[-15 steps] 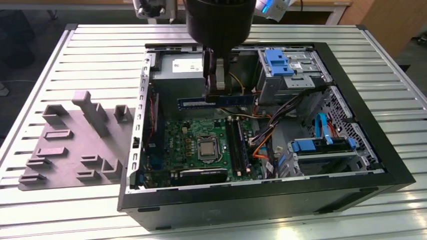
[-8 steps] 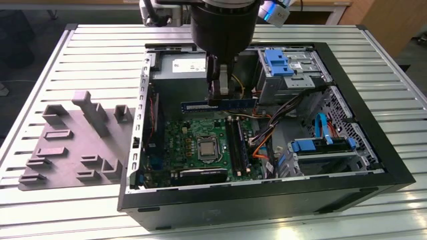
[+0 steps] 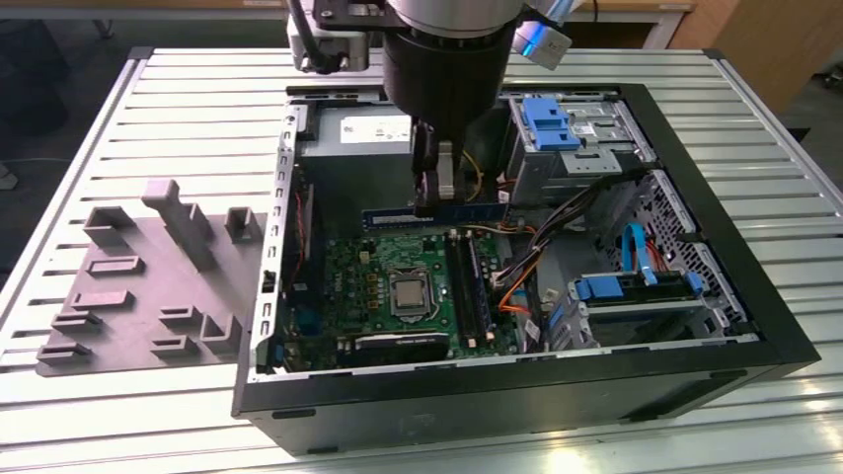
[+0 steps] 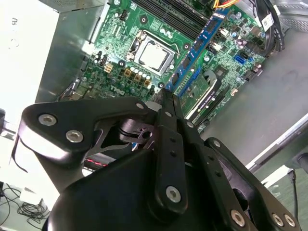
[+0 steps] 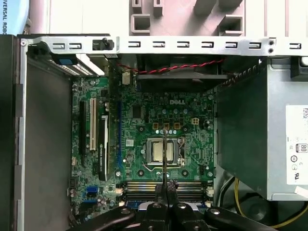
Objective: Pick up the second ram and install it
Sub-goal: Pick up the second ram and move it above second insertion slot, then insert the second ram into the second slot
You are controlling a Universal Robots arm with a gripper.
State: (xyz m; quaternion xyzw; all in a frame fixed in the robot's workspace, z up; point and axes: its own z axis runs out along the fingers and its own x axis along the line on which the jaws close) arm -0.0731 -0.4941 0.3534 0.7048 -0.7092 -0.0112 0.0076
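Observation:
My gripper (image 3: 428, 204) reaches down into the open computer case (image 3: 527, 395) and is shut on the second ram (image 3: 477, 211), a thin blue stick. The stick is held level above the far end of the green motherboard (image 3: 349, 281), just in front of the grey power-supply box (image 3: 353, 163). It lies crosswise to the long black slots (image 3: 464, 281). In the second wrist view the ram (image 4: 199, 43) runs out from the closed fingertips (image 4: 166, 96) over the board. In the first wrist view the ram (image 5: 164, 154) shows edge-on above the processor socket (image 5: 165, 150), with the gripper (image 5: 165, 190) over the slots (image 5: 144, 187).
Orange and black cables (image 3: 527, 267) lie to the exterior view's right of the slots. Blue drive cages (image 3: 554, 118) (image 3: 619, 288) fill that side of the case. A grey holder tray (image 3: 132, 296) lies on the slatted table (image 3: 197, 89) at the exterior view's left.

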